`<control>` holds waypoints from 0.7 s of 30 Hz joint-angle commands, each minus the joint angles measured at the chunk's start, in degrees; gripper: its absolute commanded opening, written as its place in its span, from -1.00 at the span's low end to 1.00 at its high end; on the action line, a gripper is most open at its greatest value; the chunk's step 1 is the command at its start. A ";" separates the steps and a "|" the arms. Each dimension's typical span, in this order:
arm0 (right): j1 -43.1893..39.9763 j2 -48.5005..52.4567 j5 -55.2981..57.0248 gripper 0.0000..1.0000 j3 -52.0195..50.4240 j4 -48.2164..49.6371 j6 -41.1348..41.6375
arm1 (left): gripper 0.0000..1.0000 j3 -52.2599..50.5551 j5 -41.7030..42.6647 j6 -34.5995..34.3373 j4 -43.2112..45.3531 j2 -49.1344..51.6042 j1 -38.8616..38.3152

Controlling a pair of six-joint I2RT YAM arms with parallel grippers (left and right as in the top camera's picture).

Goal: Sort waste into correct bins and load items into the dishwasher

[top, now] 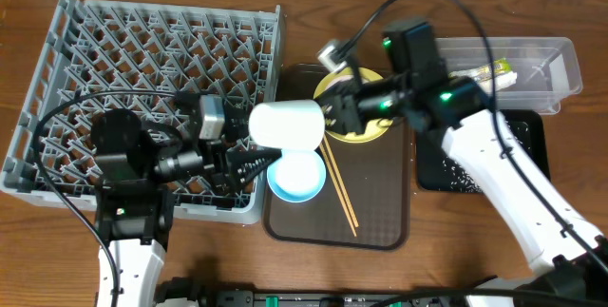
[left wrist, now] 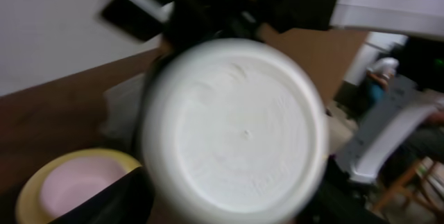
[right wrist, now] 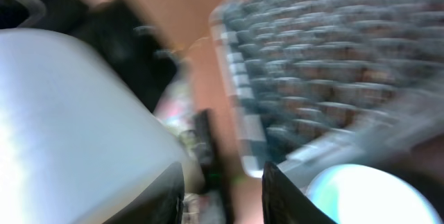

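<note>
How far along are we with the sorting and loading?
Waste looks mostly sorted: the snack wrapper lies in the clear tub, rice scraps in the black tray. In hand: the white cup between the left pincer and right pincer; which grips it is unclear. Left: the dish rack shows no dishes; blue bowl, yellow plate and chopsticks sit on the brown tray.

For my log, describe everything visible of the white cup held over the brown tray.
The white cup is plain and smooth, apparently intact. It hangs on its side above the brown tray, near the light-blue bowl, its flat round base turned to the left wrist camera. The left gripper and right gripper flank it; which jaws hold it is unclear.
</note>
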 commanded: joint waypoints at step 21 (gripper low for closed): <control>-13.05 0.11 10.23 -0.44 0.07 -8.17 -5.75 | 0.28 0.74 -10.51 3.63 -13.42 -0.24 5.77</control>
